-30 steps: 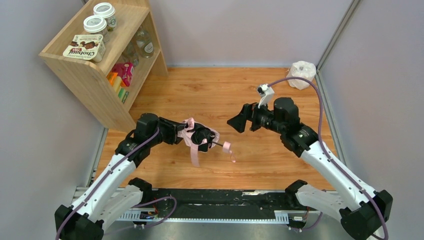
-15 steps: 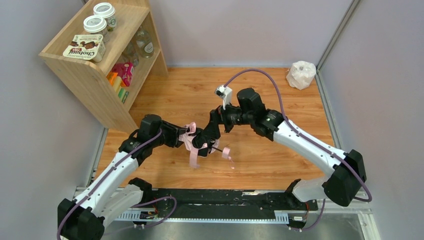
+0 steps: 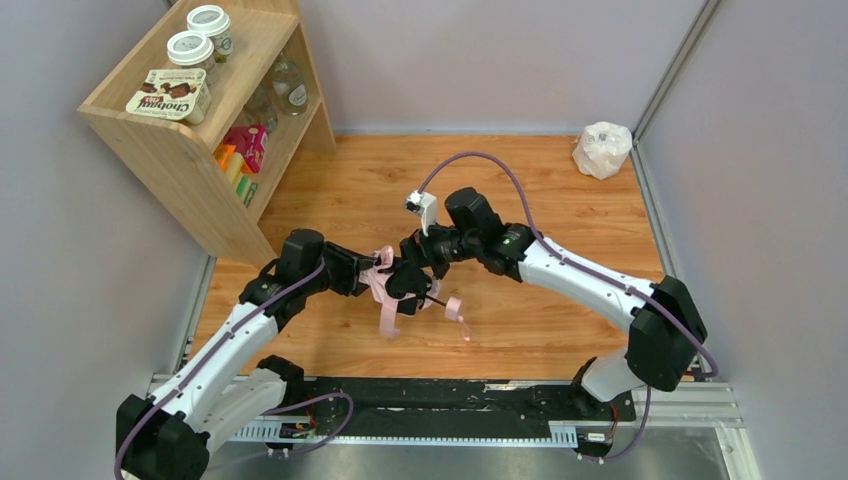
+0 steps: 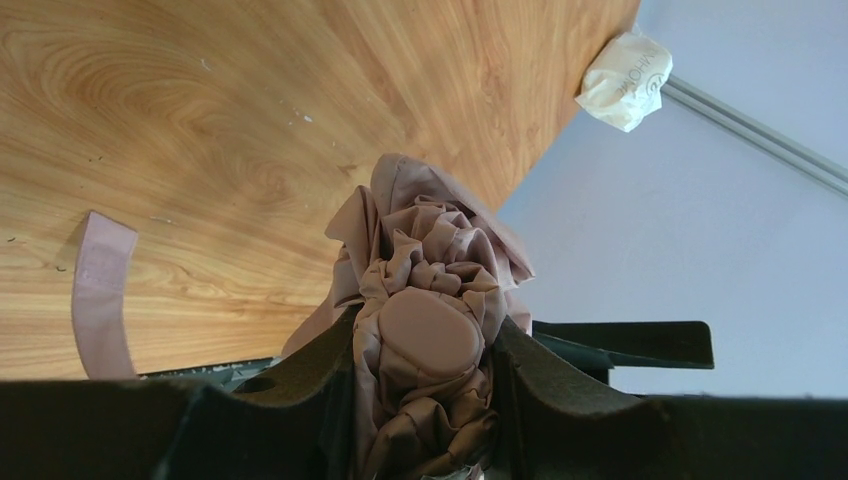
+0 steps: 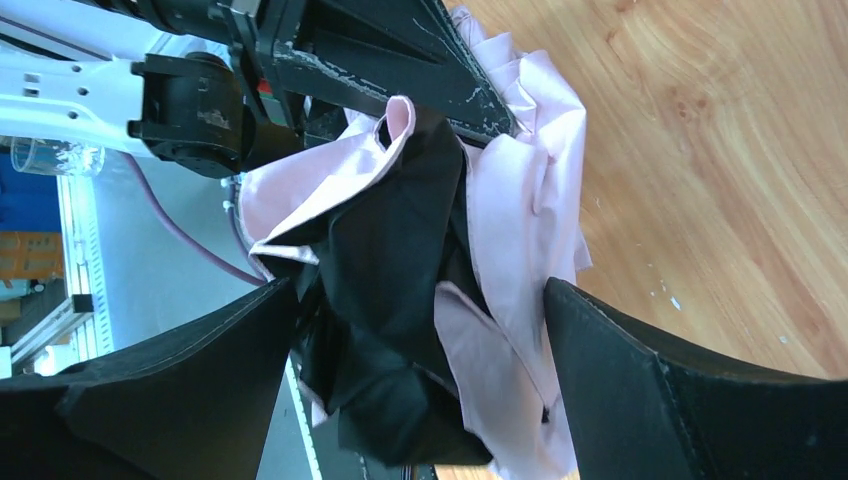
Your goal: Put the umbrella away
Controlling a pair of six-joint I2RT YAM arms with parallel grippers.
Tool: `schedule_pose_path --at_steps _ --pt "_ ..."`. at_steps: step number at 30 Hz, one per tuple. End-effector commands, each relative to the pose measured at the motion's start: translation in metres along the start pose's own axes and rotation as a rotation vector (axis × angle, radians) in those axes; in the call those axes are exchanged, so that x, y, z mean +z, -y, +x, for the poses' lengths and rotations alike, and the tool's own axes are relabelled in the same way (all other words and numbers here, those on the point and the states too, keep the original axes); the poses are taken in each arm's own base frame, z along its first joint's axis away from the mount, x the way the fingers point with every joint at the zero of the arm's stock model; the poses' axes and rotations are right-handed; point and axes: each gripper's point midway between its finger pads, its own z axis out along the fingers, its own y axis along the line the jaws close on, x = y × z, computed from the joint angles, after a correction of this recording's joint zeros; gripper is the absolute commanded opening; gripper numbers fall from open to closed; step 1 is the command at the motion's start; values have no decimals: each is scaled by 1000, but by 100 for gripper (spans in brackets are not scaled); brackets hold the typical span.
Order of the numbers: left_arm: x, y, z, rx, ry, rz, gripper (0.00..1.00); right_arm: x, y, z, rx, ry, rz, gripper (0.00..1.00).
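Observation:
The umbrella (image 3: pixel 382 288) is a bunched pale pink bundle with black lining, held above the wooden floor at centre. Its pink strap (image 3: pixel 388 318) hangs down and its small pink handle (image 3: pixel 452 303) sticks out to the right on a thin black shaft. My left gripper (image 3: pixel 370 272) is shut on the pink fabric (image 4: pixel 430 300), pressed between both fingers in the left wrist view. My right gripper (image 3: pixel 407 278) is open, its jaws standing on either side of the bundle (image 5: pixel 520 200) without squeezing it. The left gripper's finger (image 5: pixel 400 50) shows just beyond the fabric.
A wooden shelf (image 3: pixel 190 130) with jars, a box and packets stands at the back left. A small white plastic bag (image 3: pixel 602 148) lies in the back right corner and shows in the left wrist view (image 4: pixel 625 68). Grey walls enclose the floor.
My right arm has swung left from the right side and brought its open jaws around the umbrella bundle. My left gripper has stayed nearly still, holding the umbrella.

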Motion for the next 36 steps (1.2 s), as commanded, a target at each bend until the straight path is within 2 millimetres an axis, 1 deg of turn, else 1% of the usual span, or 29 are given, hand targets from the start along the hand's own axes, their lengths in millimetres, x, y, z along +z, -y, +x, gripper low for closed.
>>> schedule_pose_path --at_steps 1,5,7,10,13,15,17,19,21,26,29,31,32,33,34,35,36 --pt "-12 36 7 11 -20 104 0 19 -4 -15 -82 24 5 94" --pt "-13 37 9 17 -25 101 0 32 -5 -8 -88 2 6 88" --pt "-14 38 10 18 -26 101 0 38 -1 -5 -83 -2 16 82" --pt "-14 40 12 20 -27 98 0 44 -2 -2 -87 -9 28 75" --pt "-13 41 15 20 -39 97 0 51 -2 2 -94 -25 39 74" --pt "-13 42 17 22 -43 104 0 56 -4 6 -97 -37 37 79" --pt "-13 43 20 23 -48 104 0 60 -2 5 -100 -31 48 79" --pt "-14 43 21 21 -50 104 0 63 -1 7 -95 -37 48 69" --pt "-15 43 21 18 -47 103 0 64 -2 6 -92 -34 37 48" --pt "-16 42 21 24 -35 95 0 64 -10 7 -76 -28 19 0" --pt "-14 40 19 31 -27 95 0 62 -12 10 -39 -15 14 0" --pt "-12 43 19 62 -27 127 0 60 -13 11 -2 -15 10 0" --pt "-12 44 19 77 -29 137 19 58 -12 11 21 -4 16 0" --pt "-13 45 18 109 -20 149 32 58 -13 11 48 -2 -6 0" --pt "-15 46 18 138 -14 158 55 55 -15 8 80 9 -39 0" --pt "-16 44 15 182 10 150 66 53 -16 7 112 18 -57 0" --pt "-19 44 13 198 20 147 71 51 -17 5 126 26 -75 0"
